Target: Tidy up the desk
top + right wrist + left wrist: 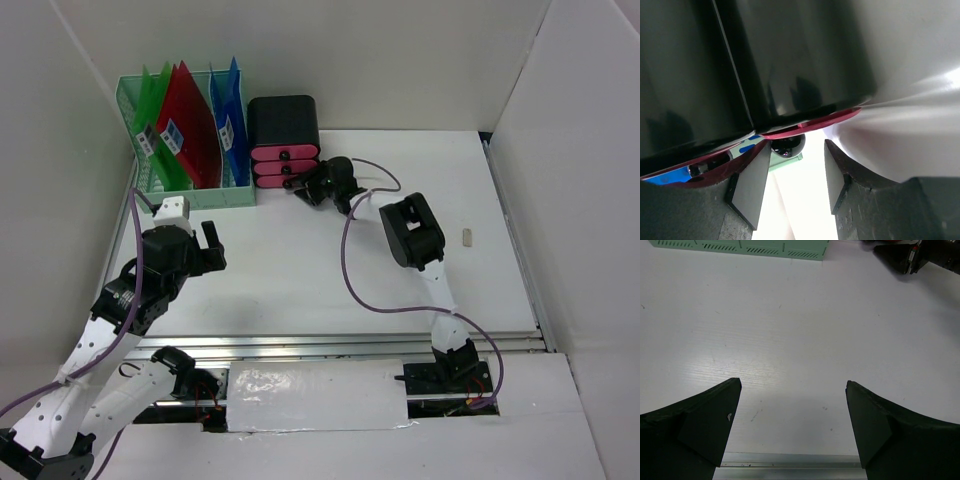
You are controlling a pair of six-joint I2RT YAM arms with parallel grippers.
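At back edge of the desk (300, 280), right gripper (792, 172) was half-open, tips just short of drawer box (283, 120) knob (786, 145). Best bet was centre, close, pull straight; left gripper (792, 387) hovered wide near left edge.

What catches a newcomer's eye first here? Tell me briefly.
The mint-green file rack at the back left, holding green, red and blue folders, stands out most. Beside it, the right gripper faces the pink fronts of a black drawer box. The left gripper hangs wide open over the white desk.
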